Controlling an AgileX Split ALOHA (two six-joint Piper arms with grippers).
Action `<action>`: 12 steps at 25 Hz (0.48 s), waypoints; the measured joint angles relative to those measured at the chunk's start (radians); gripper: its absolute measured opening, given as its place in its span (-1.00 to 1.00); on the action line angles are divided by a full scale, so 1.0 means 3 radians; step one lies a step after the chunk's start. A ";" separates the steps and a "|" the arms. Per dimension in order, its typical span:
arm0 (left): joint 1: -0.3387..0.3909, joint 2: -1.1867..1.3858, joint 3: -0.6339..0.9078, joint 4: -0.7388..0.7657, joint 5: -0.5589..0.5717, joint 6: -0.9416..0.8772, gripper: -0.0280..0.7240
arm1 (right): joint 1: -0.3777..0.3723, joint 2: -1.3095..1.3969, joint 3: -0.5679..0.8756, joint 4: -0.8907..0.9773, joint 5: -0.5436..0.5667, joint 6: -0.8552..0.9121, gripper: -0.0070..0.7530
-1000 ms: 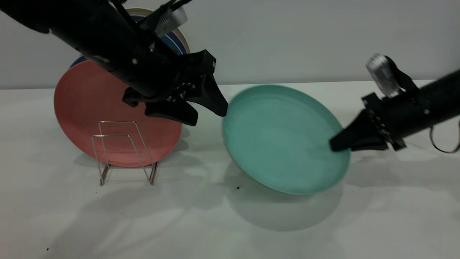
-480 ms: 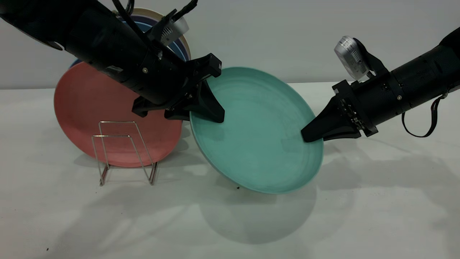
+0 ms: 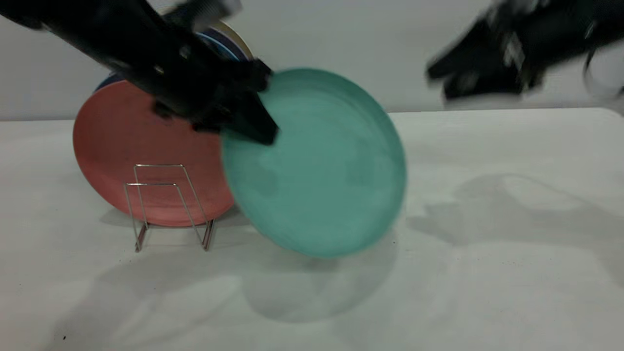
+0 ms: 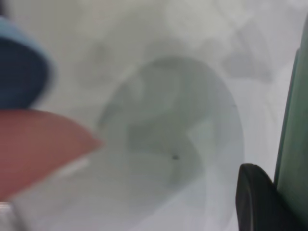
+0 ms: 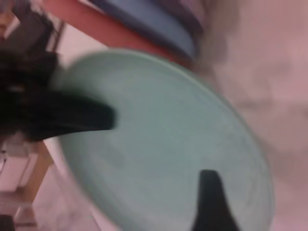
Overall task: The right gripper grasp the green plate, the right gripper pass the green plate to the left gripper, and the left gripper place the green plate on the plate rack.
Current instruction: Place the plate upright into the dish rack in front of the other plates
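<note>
The green plate (image 3: 317,165) hangs tilted above the table, held by its upper left rim. My left gripper (image 3: 263,129) is shut on that rim; in the left wrist view one dark finger (image 4: 255,197) lies against the plate's edge (image 4: 293,139). My right gripper (image 3: 438,80) is blurred, high at the upper right, apart from the plate, jaws apart and empty. The right wrist view shows the plate (image 5: 163,144) with the left gripper's finger (image 5: 72,118) on it. The wire plate rack (image 3: 165,204) stands to the plate's left.
A salmon-pink plate (image 3: 126,146) leans upright in the rack, with blue and cream plates (image 3: 234,46) stacked behind it against the wall. The white table (image 3: 487,268) spreads to the right and front.
The right gripper has let go of the green plate and moved up and to the right. The left gripper, shut on the rim, has carried the plate left toward the rack.
</note>
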 joint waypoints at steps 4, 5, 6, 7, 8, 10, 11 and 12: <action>0.0251 -0.0320 0.0000 0.0423 0.0187 0.0240 -0.64 | -0.0047 -0.0661 0.0000 -0.0225 0.0276 0.0189 0.58; 0.0319 -0.0429 0.0000 0.0529 0.0263 0.0390 -0.64 | -0.0047 -0.0823 0.0000 -0.0329 0.0307 0.0282 0.57; 0.0373 -0.0543 0.0000 0.0633 0.0323 0.0575 -0.64 | -0.0044 -0.0954 0.0003 -0.0443 0.0333 0.0391 0.53; 0.0437 -0.0656 0.0000 0.0727 0.0396 0.0759 -0.64 | -0.0031 -0.1109 0.0018 -0.0554 0.0344 0.0529 0.49; 0.0499 -0.0748 0.0000 0.0795 0.0469 0.1008 -0.64 | -0.0022 -0.1261 0.0042 -0.0705 0.0356 0.0647 0.45; 0.0614 -0.0948 0.0000 0.0907 0.0588 0.1521 -0.64 | -0.0012 -0.1525 0.0099 -0.1012 0.0392 0.0914 0.37; 0.0675 -0.1032 0.0000 0.0932 0.0639 0.1816 -0.64 | -0.0012 -0.1663 0.0140 -0.1129 0.0405 0.1022 0.34; 0.0736 -0.1094 0.0000 0.0951 0.0678 0.2108 -0.64 | -0.0012 -0.1803 0.0196 -0.1254 0.0411 0.1146 0.31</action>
